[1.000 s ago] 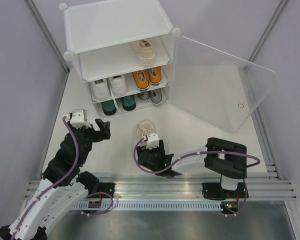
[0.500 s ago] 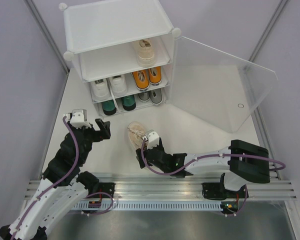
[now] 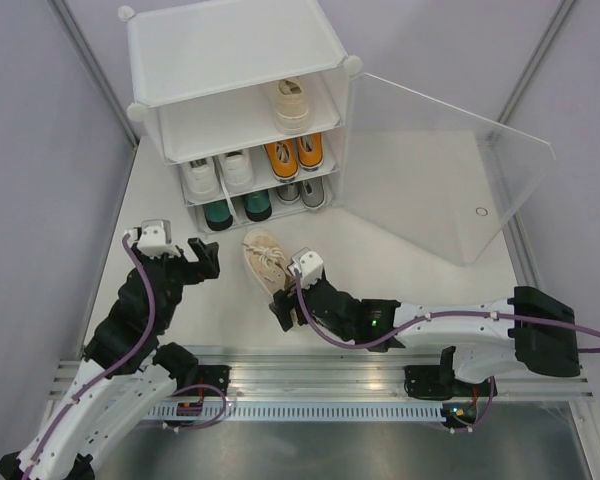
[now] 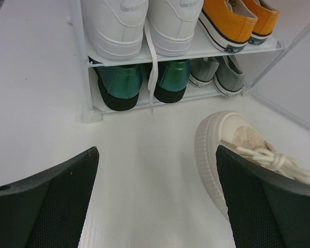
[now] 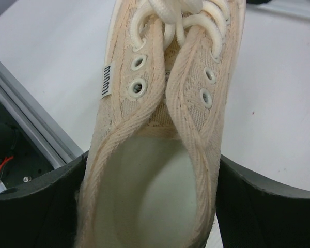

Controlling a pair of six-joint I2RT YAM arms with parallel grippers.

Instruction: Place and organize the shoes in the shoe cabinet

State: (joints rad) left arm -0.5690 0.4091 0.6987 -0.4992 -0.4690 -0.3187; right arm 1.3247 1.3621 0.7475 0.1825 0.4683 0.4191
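right hand [image 5: 151, 204] clasps, it seems, the beige shoe [image 5: 163, 98] by its heel; left hand [image 4: 155, 204] wide open, empty

Beige shoe [image 5: 150, 121]: heel off-frame

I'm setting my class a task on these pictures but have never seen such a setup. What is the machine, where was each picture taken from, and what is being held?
These are two robot arms at the near edge of a table, each ending in a two-finger gripper. The wide picture looks down from above and behind them; the other two come from wrist cameras. At the back stands a white cabinet, its clear door open. Inside: one beige shoe on top, a white pair and an orange pair in the middle, a green pair and a grey pair below. The right gripper clasps a second beige shoe by its heel end, outside the cabinet. The left gripper is open and empty.
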